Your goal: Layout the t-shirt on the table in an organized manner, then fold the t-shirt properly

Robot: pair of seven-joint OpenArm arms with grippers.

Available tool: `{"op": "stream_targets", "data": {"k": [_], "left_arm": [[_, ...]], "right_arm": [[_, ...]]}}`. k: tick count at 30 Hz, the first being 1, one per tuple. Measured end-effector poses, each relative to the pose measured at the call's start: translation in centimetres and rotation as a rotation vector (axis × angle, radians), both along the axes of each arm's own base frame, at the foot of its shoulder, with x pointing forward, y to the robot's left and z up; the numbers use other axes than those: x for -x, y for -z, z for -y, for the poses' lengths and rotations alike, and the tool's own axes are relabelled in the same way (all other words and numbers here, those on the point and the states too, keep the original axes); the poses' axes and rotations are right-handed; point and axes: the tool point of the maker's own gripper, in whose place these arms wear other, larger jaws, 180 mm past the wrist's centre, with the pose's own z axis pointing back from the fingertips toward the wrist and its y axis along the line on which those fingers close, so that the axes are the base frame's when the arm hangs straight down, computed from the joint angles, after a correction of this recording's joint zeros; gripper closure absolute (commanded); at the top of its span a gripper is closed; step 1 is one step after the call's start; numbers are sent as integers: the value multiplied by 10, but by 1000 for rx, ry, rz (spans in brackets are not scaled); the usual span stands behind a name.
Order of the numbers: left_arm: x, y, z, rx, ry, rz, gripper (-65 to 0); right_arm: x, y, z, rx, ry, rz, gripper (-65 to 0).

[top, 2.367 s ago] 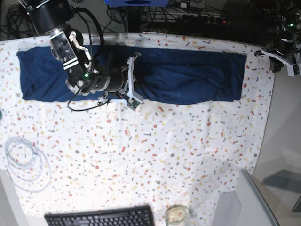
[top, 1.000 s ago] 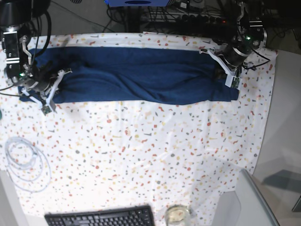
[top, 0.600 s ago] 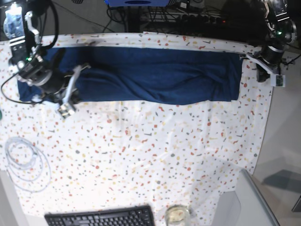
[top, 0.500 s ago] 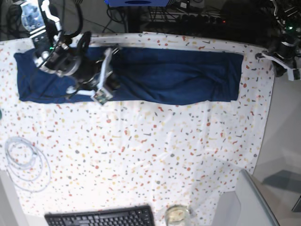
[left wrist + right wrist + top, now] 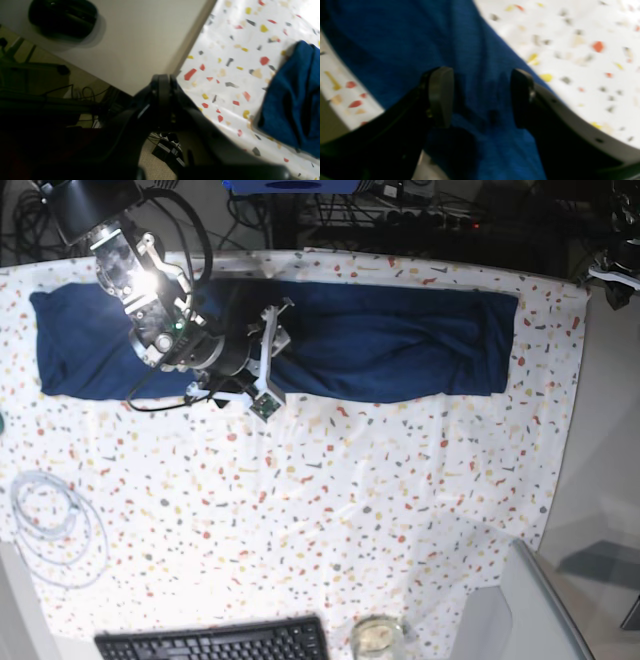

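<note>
Navy t-shirt [image 5: 400, 345] (long, narrow) leaves the table's [image 5: 300, 500] nearer half bare.

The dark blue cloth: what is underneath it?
The dark blue cloth lies on a white speckled tablecloth, which shows all around its edges. Whatever is directly beneath the fabric is covered.

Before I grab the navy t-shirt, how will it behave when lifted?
The t-shirt will probably sag floppily; its fabric lies in soft creases. Lifting one end may bend or skew the long strip, since it's spread wide and narrow.

One keyboard [image 5: 215, 644]; one t-shirt [image 5: 385, 345]; two robot arms
</note>
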Motion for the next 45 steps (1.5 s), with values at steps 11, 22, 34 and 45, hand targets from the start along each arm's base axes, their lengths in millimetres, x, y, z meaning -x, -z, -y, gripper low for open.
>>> {"op": "stream_targets", "data": {"k": [11, 22, 34, 45], "left_arm": [[-4, 1, 3, 6, 7, 7, 0], [-4, 0, 2, 2, 8, 5, 0], [-4, 1, 3, 4, 9, 4, 0], [-4, 1, 3, 4, 10, 5, 0]], "right_arm": [[3, 13, -7, -3, 8, -42, -158], [23, 3, -13, -35, 1, -37, 0], [60, 6, -17, -59, -8, -84, 0], [68, 13, -15, -48, -7, -109, 0]]}}
